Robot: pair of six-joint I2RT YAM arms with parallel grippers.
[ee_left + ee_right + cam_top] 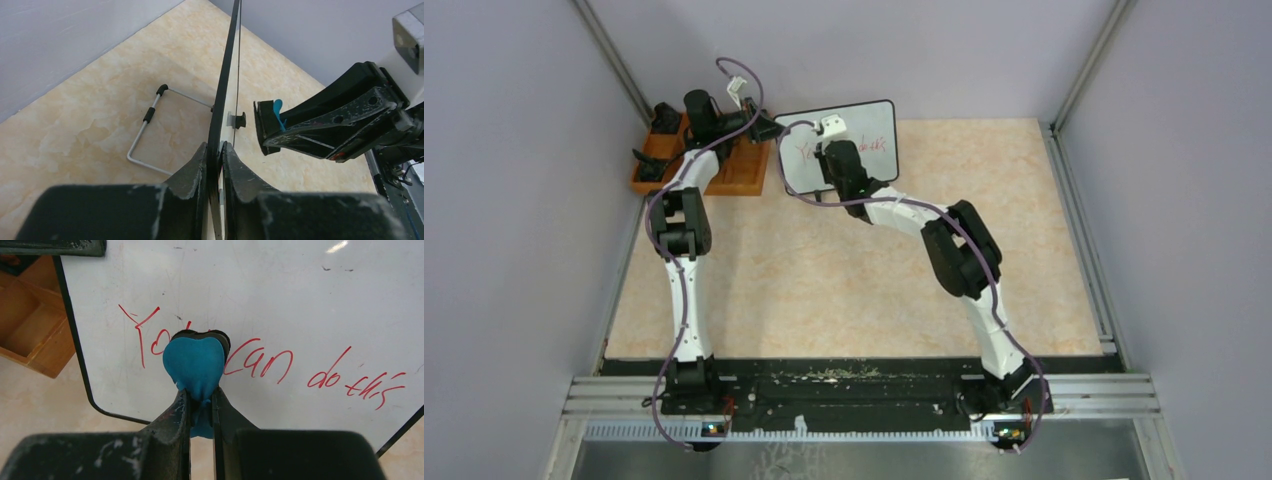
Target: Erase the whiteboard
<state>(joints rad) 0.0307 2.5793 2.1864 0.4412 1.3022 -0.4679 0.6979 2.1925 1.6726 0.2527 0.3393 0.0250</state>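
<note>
The whiteboard stands upright at the back of the table, with red handwriting "You can do this" on its face. My left gripper is shut on the board's left edge, seen edge-on. My right gripper is shut on a blue heart-shaped eraser and holds it just in front of the board over the end of "You". The same eraser shows in the left wrist view facing the board. In the top view the right gripper is in front of the board and the left gripper is at its left edge.
An orange wooden compartment tray stands at the back left beside the board, also in the right wrist view. The board's wire stand rests on the table behind it. Grey walls close in the back and sides.
</note>
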